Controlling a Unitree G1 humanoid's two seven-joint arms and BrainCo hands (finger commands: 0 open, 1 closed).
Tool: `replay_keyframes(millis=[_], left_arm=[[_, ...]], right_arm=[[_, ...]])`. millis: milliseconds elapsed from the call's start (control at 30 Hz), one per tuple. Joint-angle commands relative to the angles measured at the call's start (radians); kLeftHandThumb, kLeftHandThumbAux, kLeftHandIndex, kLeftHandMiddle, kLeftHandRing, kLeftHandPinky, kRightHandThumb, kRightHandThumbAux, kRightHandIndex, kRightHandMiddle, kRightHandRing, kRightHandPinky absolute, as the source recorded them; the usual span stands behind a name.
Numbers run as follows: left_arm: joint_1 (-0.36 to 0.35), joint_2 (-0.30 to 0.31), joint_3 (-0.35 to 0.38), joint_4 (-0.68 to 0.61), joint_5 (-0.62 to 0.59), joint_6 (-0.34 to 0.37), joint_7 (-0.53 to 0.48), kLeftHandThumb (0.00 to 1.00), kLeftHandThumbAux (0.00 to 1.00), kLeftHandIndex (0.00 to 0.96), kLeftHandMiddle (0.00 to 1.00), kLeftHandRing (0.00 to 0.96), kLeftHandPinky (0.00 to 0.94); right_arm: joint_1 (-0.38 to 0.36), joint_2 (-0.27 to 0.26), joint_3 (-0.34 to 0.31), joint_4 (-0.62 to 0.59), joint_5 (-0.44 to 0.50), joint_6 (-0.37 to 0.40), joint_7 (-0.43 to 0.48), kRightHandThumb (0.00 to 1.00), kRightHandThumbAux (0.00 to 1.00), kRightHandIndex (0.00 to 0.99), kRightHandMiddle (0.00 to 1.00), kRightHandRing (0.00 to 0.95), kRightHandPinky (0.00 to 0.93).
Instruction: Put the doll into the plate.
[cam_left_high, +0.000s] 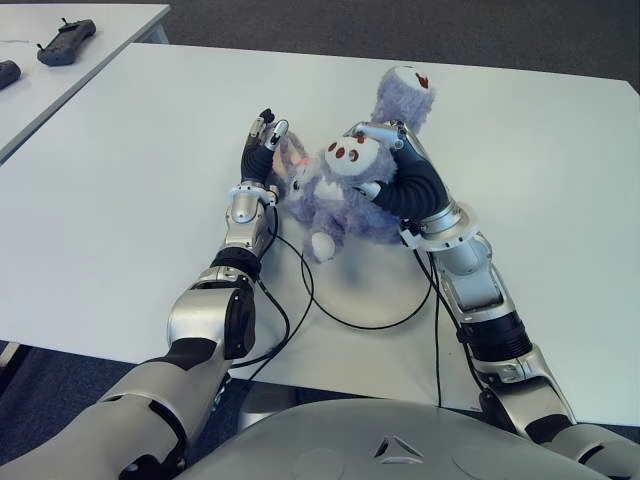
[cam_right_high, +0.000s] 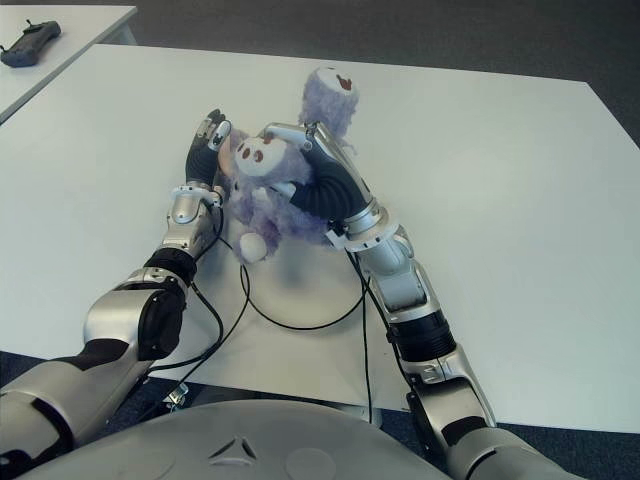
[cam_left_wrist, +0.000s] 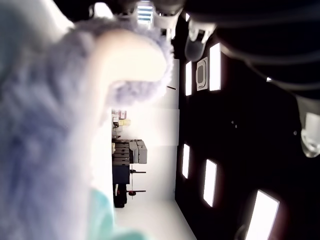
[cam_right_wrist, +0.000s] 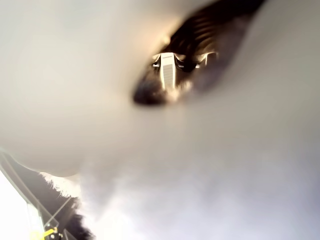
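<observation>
Left eye view: purple plush doll (cam_left_high: 340, 195) on white table (cam_left_high: 130, 190), mid-table, squeezed betw. both hands. Left hand (cam_left_high: 264, 150) pressed against doll's left side, fingers pointing up and away, fairly straight, not wrapped round. Right hand (cam_left_high: 385, 140) over doll's top/right side, fingers (cam_left_high: 372, 131) bent across pale paw pads; looks like a hold on doll. One plush foot sticks up behind right hand, white front paw toward robot. Black cable (cam_left_high: 350, 318) looped on table nr both forearms. Second table at far left w/ dark controller (cam_left_high: 66, 41). No plate seen in any view.

Right eye view: same scene; left hand (cam_right_high: 208, 145) flat to doll (cam_right_high: 270, 200), right hand (cam_right_high: 300, 135) clamped over it.

Left wrist view: purple fur and pale inner ear of doll (cam_left_wrist: 60, 125) fill left part of frame, v. close; fingertips (cam_left_wrist: 195, 45) of a hand show beside it. Ceiling lights beyond.

Right wrist view: almost all blurred fur of doll (cam_right_wrist: 200, 165) right against cam; dark mech part glimpsed in a gap, not identifiable.
</observation>
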Motion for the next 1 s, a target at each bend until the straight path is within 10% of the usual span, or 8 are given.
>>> replay_keyframes(millis=[33, 1000], left_arm=[[0.266, -0.04, 0.024, 0.183, -0.015, 0.14, -0.027, 0.0, 0.399, 0.0, 0.0, 0.0, 0.0], [0.252, -0.042, 0.023, 0.168, -0.016, 0.142, -0.012, 0.0, 0.379, 0.0, 0.0, 0.0, 0.0]], right_arm=[[0.064, -0.003, 0.009, 0.048, -0.059, -0.061, -0.016, 0.729, 0.709, 0.441, 0.804, 0.823, 0.814], [0.375, -0.014, 0.099, 0.083, -0.169, -0.14, -0.075, 0.706, 0.714, 0.439, 0.88, 0.872, 0.872]])
